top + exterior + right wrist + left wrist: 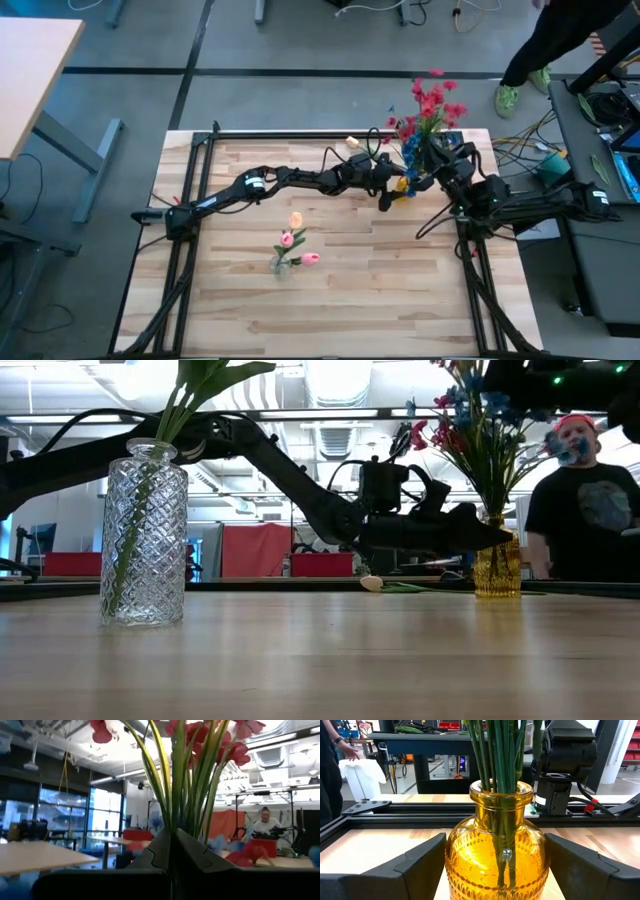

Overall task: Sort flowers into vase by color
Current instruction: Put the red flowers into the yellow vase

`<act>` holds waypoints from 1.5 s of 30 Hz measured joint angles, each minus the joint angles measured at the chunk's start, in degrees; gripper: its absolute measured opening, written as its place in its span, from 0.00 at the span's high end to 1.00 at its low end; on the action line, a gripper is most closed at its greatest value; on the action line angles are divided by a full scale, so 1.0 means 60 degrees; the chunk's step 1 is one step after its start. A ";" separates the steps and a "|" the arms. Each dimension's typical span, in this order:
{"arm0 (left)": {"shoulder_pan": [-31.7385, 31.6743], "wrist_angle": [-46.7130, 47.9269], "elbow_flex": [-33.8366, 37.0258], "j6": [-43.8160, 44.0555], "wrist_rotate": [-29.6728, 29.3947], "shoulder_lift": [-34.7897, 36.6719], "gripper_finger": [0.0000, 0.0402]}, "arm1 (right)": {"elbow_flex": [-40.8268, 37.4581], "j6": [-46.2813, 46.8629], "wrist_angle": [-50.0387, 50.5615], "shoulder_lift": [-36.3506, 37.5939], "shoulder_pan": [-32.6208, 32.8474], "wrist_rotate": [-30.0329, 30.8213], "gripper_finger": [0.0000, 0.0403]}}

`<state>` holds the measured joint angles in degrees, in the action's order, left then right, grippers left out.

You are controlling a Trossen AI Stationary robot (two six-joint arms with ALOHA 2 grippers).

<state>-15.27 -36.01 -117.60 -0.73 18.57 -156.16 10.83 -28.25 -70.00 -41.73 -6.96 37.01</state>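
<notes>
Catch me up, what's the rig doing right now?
It's sorting flowers into vases. The left gripper is holding the amber vase at the table's far right, fingers against either side. The right gripper is shut on flower stems rising from that vase, which holds red and blue flowers. The clear vase near the middle holds pink and peach buds. One loose bud lies on the table.

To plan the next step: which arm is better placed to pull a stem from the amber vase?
Right, probably. The right end effector seems shut on the stems above the vase; the left end effector is holding the vase body.
</notes>
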 joint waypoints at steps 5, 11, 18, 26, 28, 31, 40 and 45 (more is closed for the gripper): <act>0.0000 0.0012 0.0004 0.0000 -0.0001 0.0000 0.23 | -0.0004 -0.0036 -0.0437 -0.0523 -0.0019 -0.0311 0.97; 0.0003 0.0069 0.0004 -0.0003 -0.0004 0.0000 0.23 | -0.0044 0.0156 -0.1139 -0.0886 -0.0015 -0.0659 0.97; -0.0007 0.0094 0.0011 0.0393 0.0004 0.0011 0.23 | -0.0044 0.0446 -0.1092 -0.0867 0.0362 0.0628 0.97; -0.0056 0.0200 0.0025 0.0812 0.0109 0.0120 0.23 | 0.0064 -0.0511 -0.1079 -0.0626 0.1409 0.1832 0.97; -0.0066 0.0190 0.0033 0.0898 0.0235 0.0143 0.23 | 0.0163 -0.0755 -0.1085 -0.0582 0.1683 0.2107 0.97; -0.0073 0.0189 0.0036 0.0983 0.0321 0.0175 0.23 | 0.0315 -0.1203 -0.1073 -0.0558 0.2049 0.2518 0.97; -0.0087 0.0265 0.0033 0.0763 0.0328 0.0197 0.23 | 0.0433 -0.1524 -0.1041 -0.0561 0.2558 0.2806 0.97; -0.0087 0.0259 0.0033 0.0311 0.0323 0.0182 0.23 | 0.0433 -0.1550 -0.1037 -0.0561 0.2622 0.2812 0.97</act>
<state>-15.79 -34.46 -117.40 1.14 20.51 -155.07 13.43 -37.55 -76.23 -45.10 8.78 53.89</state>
